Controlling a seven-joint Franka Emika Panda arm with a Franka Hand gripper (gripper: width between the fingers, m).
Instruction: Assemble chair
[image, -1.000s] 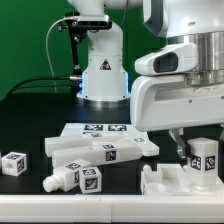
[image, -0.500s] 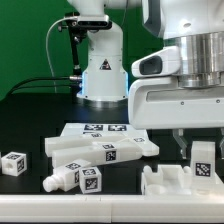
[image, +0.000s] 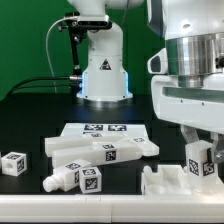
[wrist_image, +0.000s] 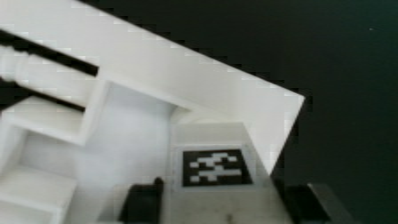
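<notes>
My gripper (image: 201, 165) hangs at the exterior view's right, shut on an upright white block (image: 201, 158) with a black-and-white tag on its face. The block stands on the right end of a white notched chair part (image: 165, 181) near the front edge. In the wrist view the tagged block (wrist_image: 217, 160) fills the gap between my two dark fingers (wrist_image: 146, 200), and the stepped white part (wrist_image: 71, 150) lies beside it. My gripper (wrist_image: 228, 205) shows only its fingertips here.
A small tagged cube (image: 13, 163) sits at the exterior view's far left. A short tagged bar (image: 80, 178) and two longer white bars (image: 105, 150) lie mid-table. The marker board (image: 100, 129) lies behind them, with the arm's base (image: 103, 75) further back.
The jaws have closed in onto the tagged block. The wrist has turned; the block has stayed in place.
</notes>
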